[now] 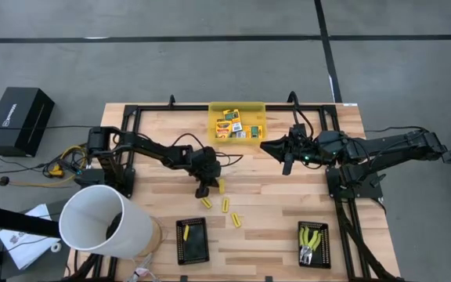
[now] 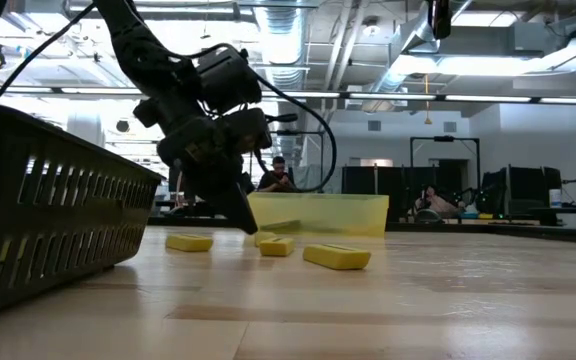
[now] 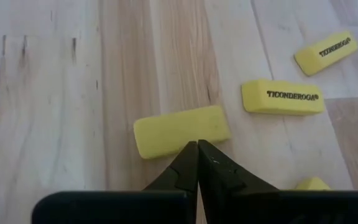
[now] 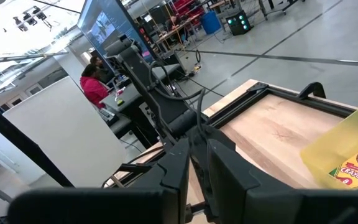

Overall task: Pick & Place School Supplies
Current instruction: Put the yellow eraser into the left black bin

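Observation:
Several short yellow sticks lie flat on the wooden table (image 1: 288,205): one stick (image 1: 220,186) by my left gripper and others (image 1: 225,205) nearer the front. They also show in the low view (image 2: 336,257). My left gripper (image 1: 203,188) is shut and points down at the table, its tips at one stick's (image 3: 182,129) long edge. My right gripper (image 1: 286,163) is slightly open and empty, raised beside the yellow bin (image 1: 214,111), which holds printed boxes (image 1: 233,125). Two yellow-green handled tools (image 1: 312,239) lie in the right black tray (image 1: 325,258). One stick (image 1: 185,233) lies in the left black tray (image 1: 198,252). My left gripper's shut fingertips (image 3: 190,152) come from above, slanting down, and stand at the near long edge (image 3: 166,148) of a yellow stick that lies flat on the table. I cannot tell whether they touch it.
A big white cylinder (image 1: 104,221) stands at the table's front left corner. A black frame (image 1: 143,110) runs along the far edge. The black tray's wall (image 2: 48,230) fills the low view's left. People sit in the room beyond the table (image 2: 280,175).

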Controlling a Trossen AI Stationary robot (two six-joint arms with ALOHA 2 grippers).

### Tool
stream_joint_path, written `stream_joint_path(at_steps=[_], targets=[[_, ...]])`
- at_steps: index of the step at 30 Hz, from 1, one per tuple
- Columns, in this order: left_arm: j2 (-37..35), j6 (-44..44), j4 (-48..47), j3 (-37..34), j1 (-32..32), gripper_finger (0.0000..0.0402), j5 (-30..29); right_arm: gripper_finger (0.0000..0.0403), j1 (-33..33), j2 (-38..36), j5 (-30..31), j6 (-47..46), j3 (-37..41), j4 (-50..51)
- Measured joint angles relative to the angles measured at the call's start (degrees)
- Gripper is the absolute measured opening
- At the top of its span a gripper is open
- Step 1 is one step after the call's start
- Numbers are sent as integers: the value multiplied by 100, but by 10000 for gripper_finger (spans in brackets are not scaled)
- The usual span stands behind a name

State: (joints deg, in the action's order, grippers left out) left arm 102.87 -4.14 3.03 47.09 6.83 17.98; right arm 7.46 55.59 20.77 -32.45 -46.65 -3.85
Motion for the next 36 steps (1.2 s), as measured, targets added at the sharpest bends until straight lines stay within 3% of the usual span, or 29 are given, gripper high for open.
stream_joint_path(at_steps=[36], targets=[[61,52,223,11,258,0,138,52,-15,0,3,98,1,21]])
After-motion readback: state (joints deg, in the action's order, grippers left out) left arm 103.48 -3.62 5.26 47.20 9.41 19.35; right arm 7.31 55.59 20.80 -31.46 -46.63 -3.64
